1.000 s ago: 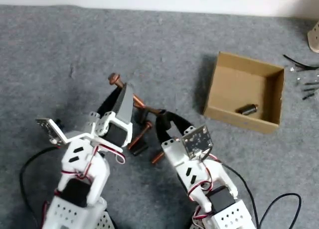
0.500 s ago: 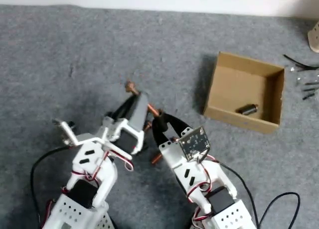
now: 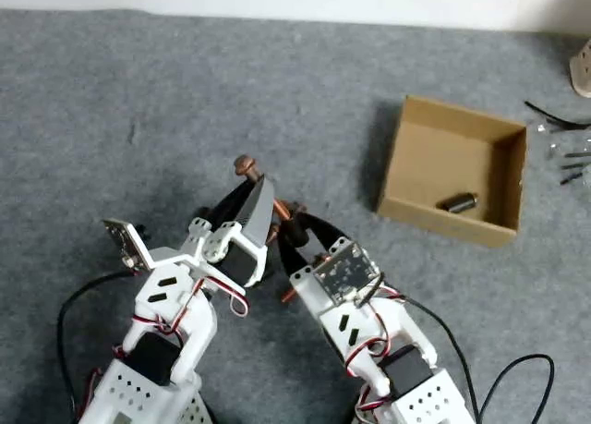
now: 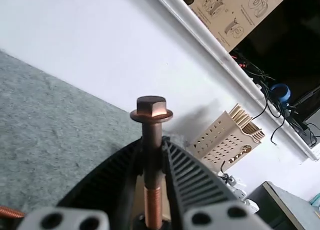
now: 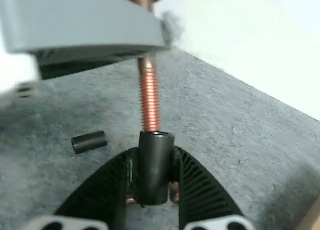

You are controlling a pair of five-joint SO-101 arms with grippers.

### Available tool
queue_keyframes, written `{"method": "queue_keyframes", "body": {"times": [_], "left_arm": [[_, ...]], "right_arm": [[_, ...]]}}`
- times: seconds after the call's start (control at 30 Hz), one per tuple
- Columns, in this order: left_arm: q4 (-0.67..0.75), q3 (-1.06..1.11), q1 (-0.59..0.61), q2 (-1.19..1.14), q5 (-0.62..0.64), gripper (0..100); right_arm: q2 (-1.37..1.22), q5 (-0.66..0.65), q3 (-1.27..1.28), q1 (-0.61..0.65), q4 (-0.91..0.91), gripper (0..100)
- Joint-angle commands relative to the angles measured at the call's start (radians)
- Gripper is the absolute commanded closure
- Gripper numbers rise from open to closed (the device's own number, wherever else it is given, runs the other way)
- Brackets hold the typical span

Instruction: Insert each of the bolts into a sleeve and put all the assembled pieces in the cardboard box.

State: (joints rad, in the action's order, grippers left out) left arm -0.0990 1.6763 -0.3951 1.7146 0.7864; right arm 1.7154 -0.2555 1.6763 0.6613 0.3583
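1. The bolt [image 4: 151, 140] is clamped by its shank in the left gripper [image 4: 153, 155]. Its hexagonal head stands clear beyond the fingertips, and its threaded end projects from the opposite side of the jaws.
2. The sleeve [image 5: 153, 150], a short black tube, is gripped firmly between the fingers of the right gripper [image 5: 154, 170]. Its open mouth is turned away from the wrist, towards the left gripper.
3. The threaded end of the bolt is set in line with the sleeve and meets its open mouth. How far the bolt has entered cannot be told.
4. In the high view the two grippers are seen just beside each other, with their tips drawn together over the mat [image 3: 138, 91].
5. A loose sleeve [image 5: 89, 141] lies flat on the mat near the right gripper, to one side of its fingers and apart from them.
6. A loose bolt [image 3: 289, 294] lies on the mat just behind the right gripper and is partly hidden by that arm.
7. The cardboard box [image 3: 434, 219] stands open on the mat, well apart from both grippers and nearer the right one.
8. One assembled piece [image 3: 457, 202] lies inside the box, close to the wall facing the arms.
9. Thin black cables [image 3: 563, 156] lie on the mat past the box, on the side away from the grippers.
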Motion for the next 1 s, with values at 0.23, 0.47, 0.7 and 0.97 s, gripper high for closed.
{"method": "queue_keyframes", "body": {"times": [0.23,0.47,0.7,0.97], "left_arm": [[0.018,0.004,-0.030,0.018,0.000,99],[-0.061,-0.018,-0.036,0.021,-0.005,99],[-0.064,-0.005,-0.036,0.021,-0.005,99],[-0.203,-0.007,-0.076,0.019,-0.008,99]], "right_arm": [[0.019,-0.055,0.130,-0.005,0.002,99.5],[0.019,-0.055,0.131,-0.005,0.002,99.5],[0.013,-0.055,0.131,-0.005,0.002,99.5],[0.019,-0.055,0.131,-0.018,0.002,99.5]]}}
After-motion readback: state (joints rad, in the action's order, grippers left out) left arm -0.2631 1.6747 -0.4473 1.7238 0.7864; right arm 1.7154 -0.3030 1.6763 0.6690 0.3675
